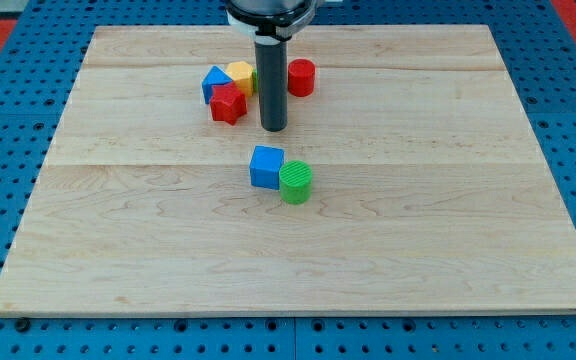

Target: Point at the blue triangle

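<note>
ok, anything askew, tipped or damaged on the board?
Nothing stands out. The blue triangle, yellow block and red block sit clustered left of my tip; all blocks rest flat and look intact.

No readable text, labels, brands, numbers or signs anywhere in view.

The arm's upper body (270, 12) is cut off by the view's top edge, so only its lower housing and rod show. The rod hides part of a green block (240, 75), whose shape cannot be told. The red block (228, 103) in front overlaps the blue triangle (214, 83), hiding its lower right part.
</note>
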Tool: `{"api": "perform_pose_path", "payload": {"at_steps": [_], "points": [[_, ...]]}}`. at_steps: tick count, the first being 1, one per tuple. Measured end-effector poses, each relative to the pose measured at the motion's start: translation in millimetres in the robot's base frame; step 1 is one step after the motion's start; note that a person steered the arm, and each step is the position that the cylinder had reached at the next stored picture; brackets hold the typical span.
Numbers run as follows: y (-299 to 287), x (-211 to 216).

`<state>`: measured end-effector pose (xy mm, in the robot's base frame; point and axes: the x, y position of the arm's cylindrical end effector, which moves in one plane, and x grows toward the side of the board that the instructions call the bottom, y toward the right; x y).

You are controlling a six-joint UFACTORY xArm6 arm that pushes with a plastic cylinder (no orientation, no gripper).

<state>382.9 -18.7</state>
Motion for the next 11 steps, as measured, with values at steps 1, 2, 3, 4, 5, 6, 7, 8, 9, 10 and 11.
{"api": "perform_pose_path", "payload": {"at_steps": [1, 2, 3, 4, 5, 6, 7, 8, 9, 10, 11], "points": [[-5, 0], [-23, 1], [-44, 21], [-71, 25], [-112, 25], [-160, 22], [-186, -1], [-190, -41], [-189, -72], [-175, -89], [-147, -95]]}}
